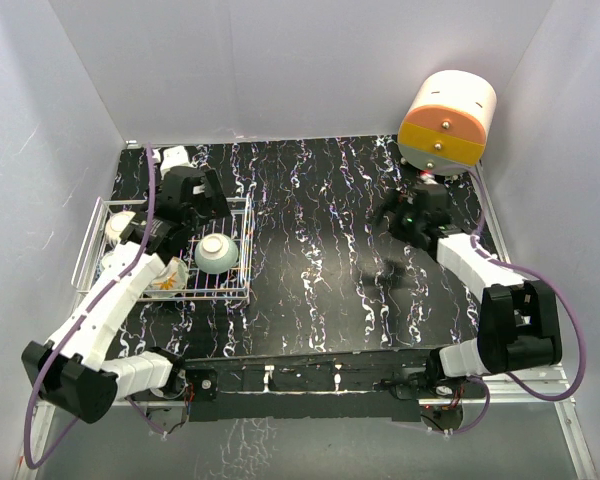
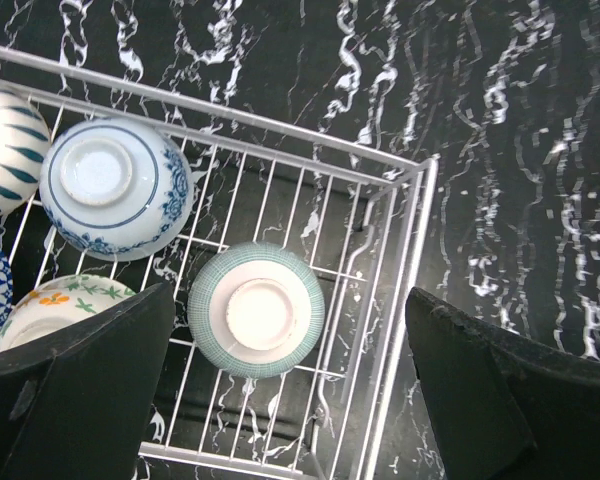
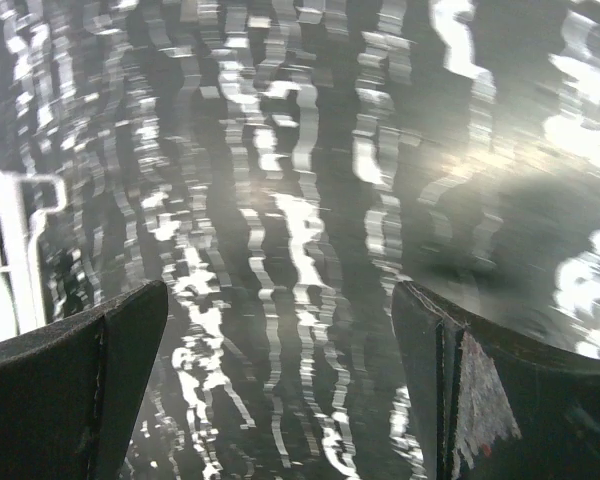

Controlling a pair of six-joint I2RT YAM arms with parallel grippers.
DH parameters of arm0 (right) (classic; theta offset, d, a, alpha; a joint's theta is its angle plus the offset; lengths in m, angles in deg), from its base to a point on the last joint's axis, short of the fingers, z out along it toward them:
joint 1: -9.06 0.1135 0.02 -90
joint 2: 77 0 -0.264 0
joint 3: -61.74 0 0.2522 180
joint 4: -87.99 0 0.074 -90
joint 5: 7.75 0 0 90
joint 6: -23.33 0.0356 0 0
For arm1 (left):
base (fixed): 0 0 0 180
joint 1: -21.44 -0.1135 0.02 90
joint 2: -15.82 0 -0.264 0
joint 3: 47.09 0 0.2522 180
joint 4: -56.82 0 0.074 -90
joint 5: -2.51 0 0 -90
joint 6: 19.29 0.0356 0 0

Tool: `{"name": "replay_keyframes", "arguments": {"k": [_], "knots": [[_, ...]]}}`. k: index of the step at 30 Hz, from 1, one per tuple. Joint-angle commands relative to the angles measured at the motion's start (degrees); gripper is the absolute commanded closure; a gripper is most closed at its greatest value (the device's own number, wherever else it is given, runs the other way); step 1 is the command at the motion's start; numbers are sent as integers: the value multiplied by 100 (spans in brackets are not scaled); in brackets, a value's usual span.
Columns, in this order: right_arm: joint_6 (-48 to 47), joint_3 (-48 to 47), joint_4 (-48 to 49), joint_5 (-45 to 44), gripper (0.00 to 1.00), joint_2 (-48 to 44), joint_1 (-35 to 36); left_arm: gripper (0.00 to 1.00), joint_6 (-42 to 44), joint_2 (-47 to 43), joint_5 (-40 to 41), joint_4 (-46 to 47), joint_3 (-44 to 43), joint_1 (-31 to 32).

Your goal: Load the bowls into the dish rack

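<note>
The white wire dish rack (image 1: 249, 262) sits at the table's left and holds several bowls. A teal-rimmed bowl (image 2: 255, 310) lies upside down near the rack's right corner (image 2: 420, 190); it is also in the top view as the teal bowl (image 1: 216, 252). A blue-and-white bowl (image 2: 113, 188) lies upside down beside it, and a yellow-floral bowl (image 2: 55, 300) shows by the left finger. My left gripper (image 2: 288, 320) hovers open above the teal bowl, holding nothing. My right gripper (image 3: 280, 300) is open over bare tabletop, empty, at the right gripper (image 1: 405, 215).
A cream-and-orange cylindrical drawer unit (image 1: 445, 120) stands at the back right, just behind the right gripper. White walls close in the table on three sides. The rack's corner (image 3: 10, 230) shows at the left edge of the right wrist view.
</note>
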Motion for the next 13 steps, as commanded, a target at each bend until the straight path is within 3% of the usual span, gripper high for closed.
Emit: {"name": "replay_keyframes", "arguments": {"k": [1,8,13], "knots": [[-321,-940,-370,-984,2,76,1207,3,308,-482,-345,-431,-60,7],[-554,-1517,-570,-1870,2,129,2620,3,378,-889,-367,-692,1,7],[-660,-1697,-717,-2165,2,135,3092,3,369,-1042,-311,-746,58,3]]}}
